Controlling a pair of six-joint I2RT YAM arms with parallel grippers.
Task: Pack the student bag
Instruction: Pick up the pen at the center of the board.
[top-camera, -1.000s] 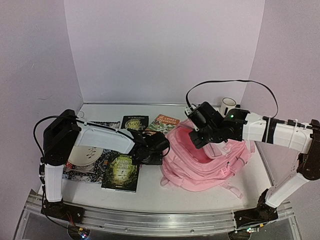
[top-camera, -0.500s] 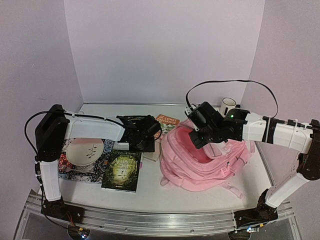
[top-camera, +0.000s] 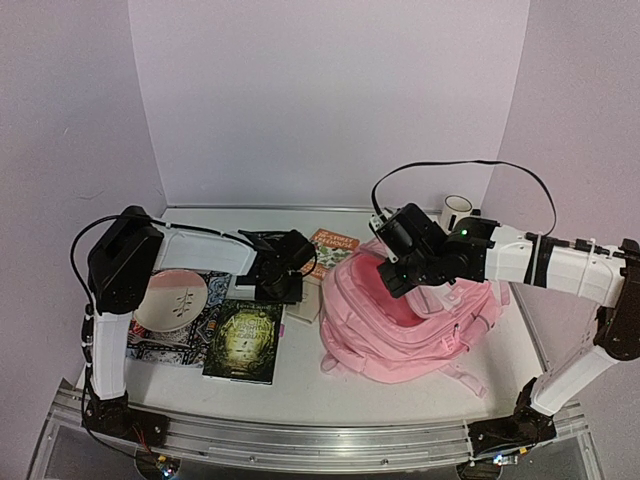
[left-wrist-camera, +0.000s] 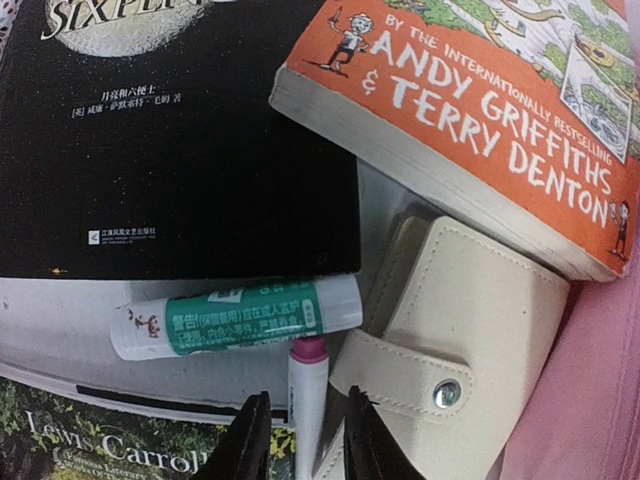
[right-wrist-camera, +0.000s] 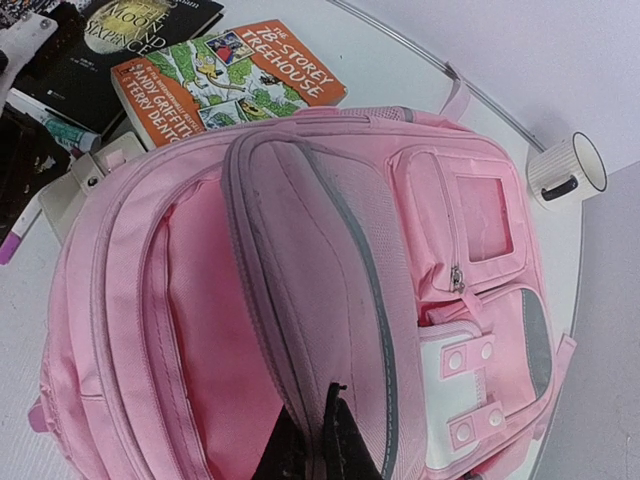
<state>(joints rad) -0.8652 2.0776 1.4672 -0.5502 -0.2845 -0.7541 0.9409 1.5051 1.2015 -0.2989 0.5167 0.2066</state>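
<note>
Pink student bag (top-camera: 420, 335) lies on the table (top-camera: 300, 395) at centre-right of the top view, with its main mouth open on the left side. Right fingers (right-wrist-camera: 340, 450) are clenched on the edge of the front flap at bottom centre of the right wrist view, holding the mouth up. Pink lining shows left of the pinch. Left fingers (left-wrist-camera: 252, 445) sit at the bottom edge of the left wrist view, straddling a white pen (left-wrist-camera: 308, 385) with a pink band. Pen's long axis runs up-down in that frame, in line with the fingers, so they'd bite across its thin width. Thin gaps show either side of the barrel, so can't tell if it's actually gripped. Green tube (left-wrist-camera: 240, 315) lies crosswise just above the pen tip. Cream snap wallet (left-wrist-camera: 455, 340) is just beside the pen on the right, orange book (left-wrist-camera: 470, 110) upper right. Key relation: bag lies to the right of the pen, its pink fabric near at the lower right corner. Left arm is the nearer one. Likely next move is to lift the pen and carry it rightward into the held-open mouth.
</note>
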